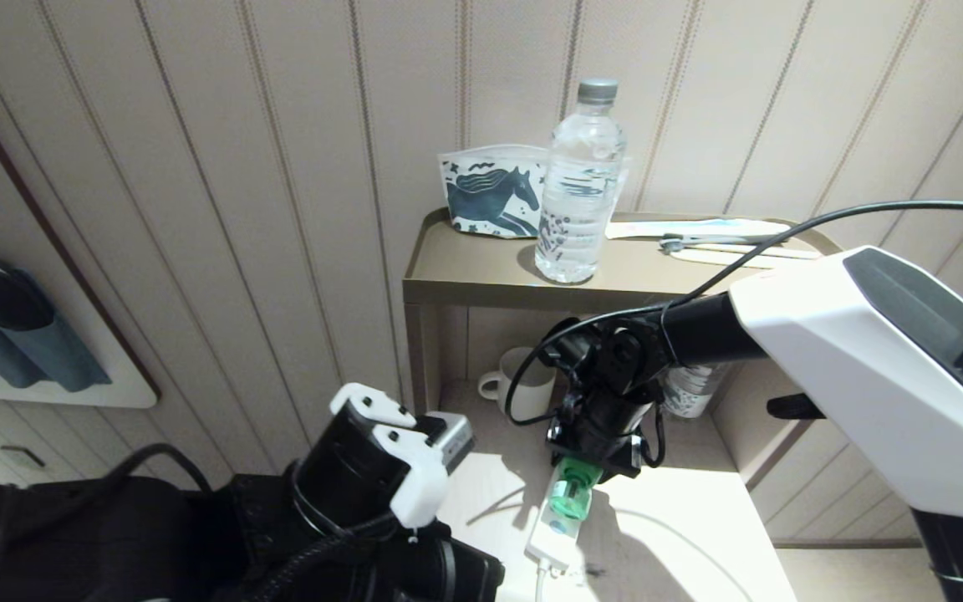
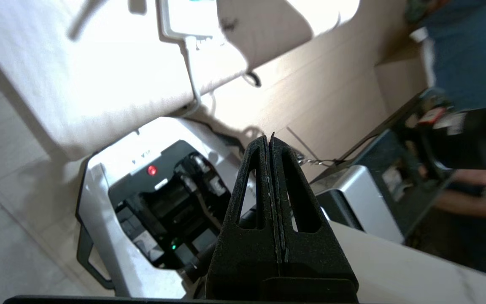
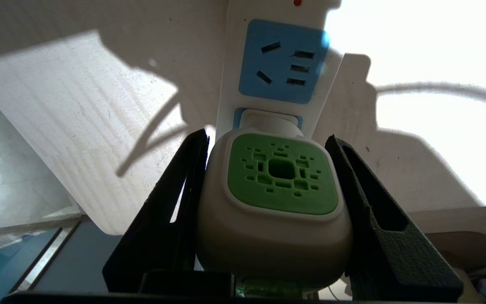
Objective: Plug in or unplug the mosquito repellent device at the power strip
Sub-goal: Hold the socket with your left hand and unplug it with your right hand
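Observation:
The mosquito repellent device (image 3: 281, 181), a white head with a perforated green top, sits between my right gripper's (image 3: 267, 137) black fingers, which press on its two sides. Its plug end rests against a light-blue socket face of the power strip (image 3: 232, 84); the prongs are hidden. One free blue socket lies beyond it. In the head view the right gripper (image 1: 594, 456) reaches down over the green device (image 1: 572, 493) on the white power strip (image 1: 552, 535), on the lower shelf. My left gripper (image 2: 268, 137) is shut on nothing and hangs above the robot's base, away from the strip.
A clear water bottle (image 1: 579, 184) and a horse-print pouch (image 1: 490, 196) stand on the upper shelf (image 1: 465, 267). A white mug (image 1: 523, 385) sits at the back of the lower shelf. The strip's cord (image 2: 190, 63) runs off the shelf edge. A person (image 2: 471, 63) stands nearby.

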